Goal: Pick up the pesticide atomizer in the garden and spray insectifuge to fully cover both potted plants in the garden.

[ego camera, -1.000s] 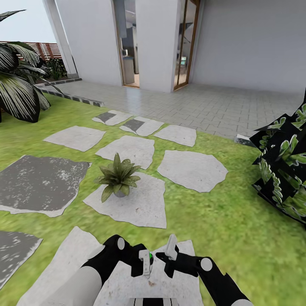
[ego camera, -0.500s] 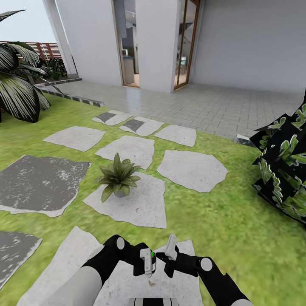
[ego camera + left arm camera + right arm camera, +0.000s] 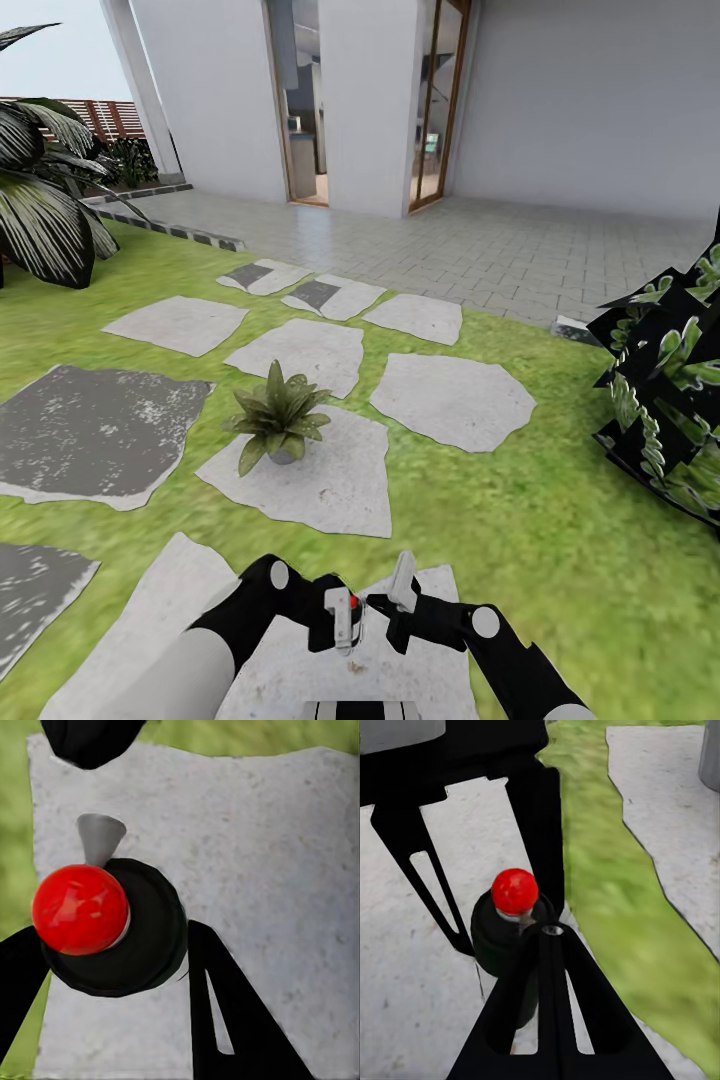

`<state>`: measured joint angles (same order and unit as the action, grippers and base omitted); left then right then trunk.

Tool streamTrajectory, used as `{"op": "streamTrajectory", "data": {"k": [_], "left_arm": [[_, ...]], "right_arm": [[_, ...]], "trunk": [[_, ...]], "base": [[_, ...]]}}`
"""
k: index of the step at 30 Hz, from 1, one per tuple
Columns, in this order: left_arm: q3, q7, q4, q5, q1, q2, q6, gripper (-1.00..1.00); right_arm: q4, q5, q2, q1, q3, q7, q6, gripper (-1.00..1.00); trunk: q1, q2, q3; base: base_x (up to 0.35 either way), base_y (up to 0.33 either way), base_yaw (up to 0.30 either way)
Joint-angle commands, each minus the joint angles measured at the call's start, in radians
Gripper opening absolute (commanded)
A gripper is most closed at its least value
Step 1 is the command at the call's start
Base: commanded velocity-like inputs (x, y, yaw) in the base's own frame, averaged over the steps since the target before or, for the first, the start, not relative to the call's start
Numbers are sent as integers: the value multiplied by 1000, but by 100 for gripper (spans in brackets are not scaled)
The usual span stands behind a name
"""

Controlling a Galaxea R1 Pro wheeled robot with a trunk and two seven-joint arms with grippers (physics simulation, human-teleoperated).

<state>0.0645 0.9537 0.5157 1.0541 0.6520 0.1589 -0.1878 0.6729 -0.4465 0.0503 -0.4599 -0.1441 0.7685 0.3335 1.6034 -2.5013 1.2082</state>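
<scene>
You see the pesticide atomizer (image 3: 507, 937) with its red top held above a grey stepping stone (image 3: 412, 975), between black fingers (image 3: 540, 825), with green lawn (image 3: 615, 907) beside it.

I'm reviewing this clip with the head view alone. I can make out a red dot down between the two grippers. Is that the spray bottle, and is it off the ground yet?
Observer: Yes. The left wrist view shows the pesticide atomizer, a small dark bottle with a round red cap and a grey nozzle. It sits between the black fingers of the left gripper.
Operator: Is it gripped and lifted?
Observer: Yes, it is gripped. In the right wrist view it is held up above the pale grey stepping stone.
Operator: And the right gripper?
Observer: The fingers of the right gripper meet at the tips just in front of the bottle, holding nothing.
</scene>
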Motion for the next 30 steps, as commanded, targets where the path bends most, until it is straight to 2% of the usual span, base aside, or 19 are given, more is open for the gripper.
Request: {"op": "streamTrajectory", "data": {"k": [1, 10, 12, 16, 17, 18, 22, 25, 27, 29, 30], "left_arm": [[-1, 0, 1, 10, 0, -9, -10, -100], [-3, 0, 1, 6, -3, -163, -11, -100], [-6, 0, 1, 0, -3, -208, -11, -100], [-9, 0, -1, -4, -4, -270, -12, -100], [-11, 0, -6, -5, -5, -294, -12, -100], [-12, -1, -13, -6, -5, -317, -12, -100], [-15, -5, -45, -4, -6, -350, -9, -100], [-45, -52, -65, -5, -6, -357, -7, -100], [-101, -138, -93, -7, -6, -353, -7, -100], [-165, -221, -143, -15, -6, -346, -8, -100], [-223, -283, -194, -38, -6, -343, -10, -100]], "right_arm": [[1, -9, 0, 0, 1, 0, 6, -100], [0, -11, 0, 0, 1, 0, 6, -100], [-1, -12, 0, 0, 0, 0, 6, -100], [-2, -12, -1, 0, 1, 0, 6, -100], [-3, -12, -2, 0, 2, 0, 6, -100], [-5, -13, -3, 0, 3, 0, 6, 100], [-7, -14, -5, 0, 6, -7, 7, 100], [-7, -15, -9, 0, 10, -22, 6, 100], [-8, -16, -22, 0, 12, -94, 4, 100], [-15, -15, -48, 1, 11, -184, 3, 100], [-45, -13, -72, 1, 11, -251, 4, 100]], "trunk": [[0, 0, 1], [0, 0, 1], [0, 0, 1], [0, 0, 1], [0, 0, 1], [0, 0, 1], [0, 0, 1], [0, 0, 1], [0, 0, 1], [0, 0, 1], [0, 0, 1]], "base": [[0, 0, 0], [0, 0, 0], [0, 0, 0], [0, 0, 0], [0, 0, 0], [0, 0, 0], [0, 0, 0], [0, 0, 0], [0, 0, 0], [0, 0, 0], [0, 0, 0]]}}
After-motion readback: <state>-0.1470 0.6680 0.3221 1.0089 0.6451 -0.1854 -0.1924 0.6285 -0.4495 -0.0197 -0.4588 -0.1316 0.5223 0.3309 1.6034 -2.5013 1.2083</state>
